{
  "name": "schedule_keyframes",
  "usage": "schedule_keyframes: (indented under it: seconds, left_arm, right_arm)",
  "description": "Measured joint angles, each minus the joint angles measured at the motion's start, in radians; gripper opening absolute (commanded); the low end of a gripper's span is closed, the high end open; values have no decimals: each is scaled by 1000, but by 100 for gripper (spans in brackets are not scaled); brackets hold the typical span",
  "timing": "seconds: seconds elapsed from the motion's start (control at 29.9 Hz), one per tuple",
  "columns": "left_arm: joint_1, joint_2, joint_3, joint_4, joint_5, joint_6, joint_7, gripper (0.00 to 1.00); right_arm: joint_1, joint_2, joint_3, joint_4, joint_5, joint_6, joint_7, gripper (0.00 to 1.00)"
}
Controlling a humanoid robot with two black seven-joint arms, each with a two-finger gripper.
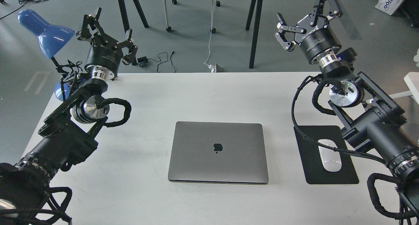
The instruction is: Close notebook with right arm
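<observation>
The notebook [218,152] lies shut and flat in the middle of the white table [209,94], its grey lid with the dark apple logo facing up. My right arm [376,133] comes in from the right. Its gripper [302,17] is raised above the table's far right edge, far from the notebook, with fingers spread wide and empty. My left gripper [109,30] is raised over the far left corner, fingers spread and empty.
A black mouse pad [330,154] with a white mouse [330,154] lies right of the notebook, partly under my right arm. A blue desk lamp [44,30] stands at the far left corner. Dark table legs [253,32] and cables are on the floor behind.
</observation>
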Motion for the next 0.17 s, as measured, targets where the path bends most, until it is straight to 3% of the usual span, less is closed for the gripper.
schedule_keyframes:
  seconds: [0.17]
  left_arm:
    - [0, 0, 0, 0, 0, 0, 0, 100]
  right_arm:
    - [0, 1, 1, -1, 0, -2, 0, 100]
